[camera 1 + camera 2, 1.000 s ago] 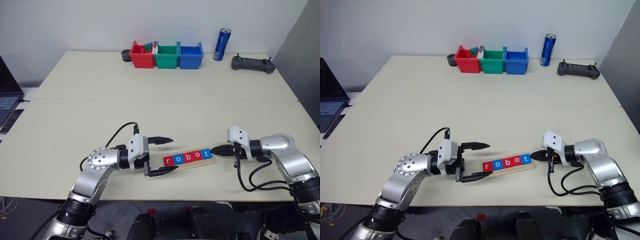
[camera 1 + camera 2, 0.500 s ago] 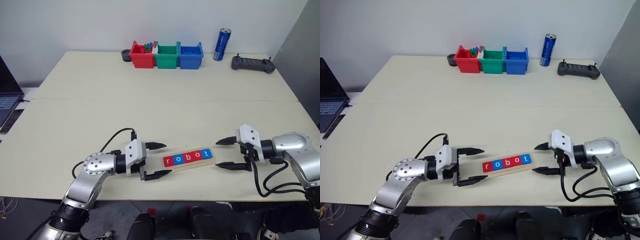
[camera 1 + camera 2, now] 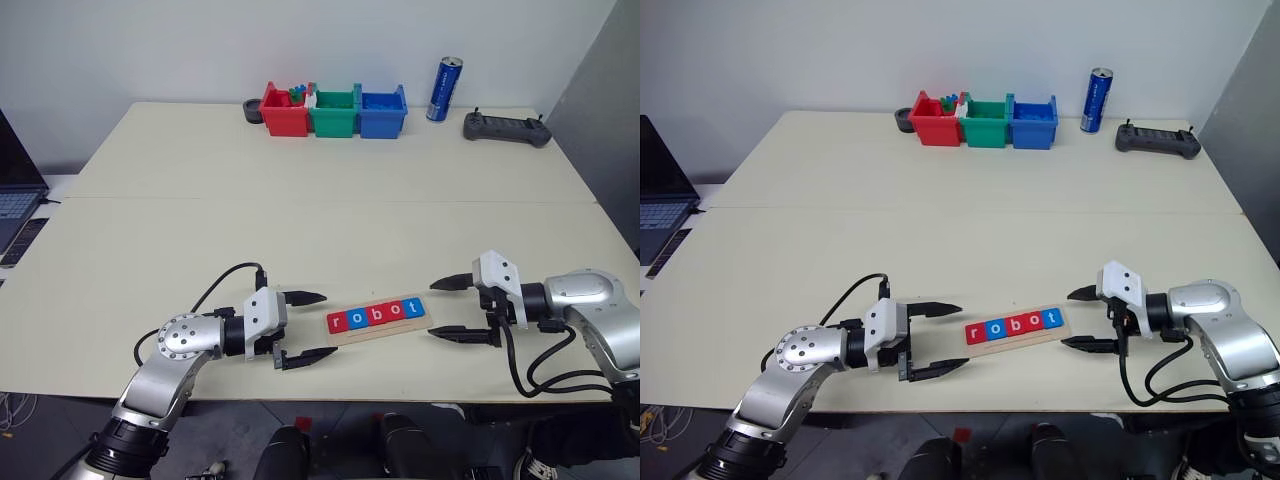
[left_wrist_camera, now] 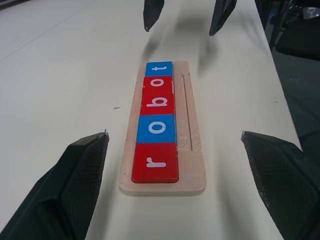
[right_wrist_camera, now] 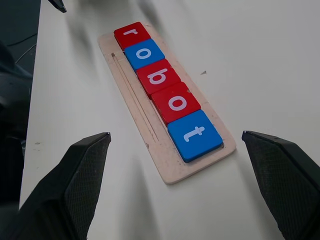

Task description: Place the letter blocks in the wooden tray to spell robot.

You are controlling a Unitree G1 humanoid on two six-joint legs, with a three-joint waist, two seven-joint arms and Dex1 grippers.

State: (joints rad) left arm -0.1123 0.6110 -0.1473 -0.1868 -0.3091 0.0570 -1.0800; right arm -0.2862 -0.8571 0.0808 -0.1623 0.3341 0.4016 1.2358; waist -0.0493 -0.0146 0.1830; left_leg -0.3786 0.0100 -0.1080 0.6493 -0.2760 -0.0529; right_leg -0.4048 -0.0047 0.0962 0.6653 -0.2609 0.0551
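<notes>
Finally | I saw letter blocks [image 4: 156, 122] spelling robot in wooden tray [image 4: 192, 150] between both wide-open, empty grippers: left gripper [image 3: 303, 326], right gripper [image 3: 448, 308] | best retreated without nudging it.

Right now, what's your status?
Both hands open: left hand, right hand. Letter blocks spell robot in wooden tray. Nothing in the way.
</notes>
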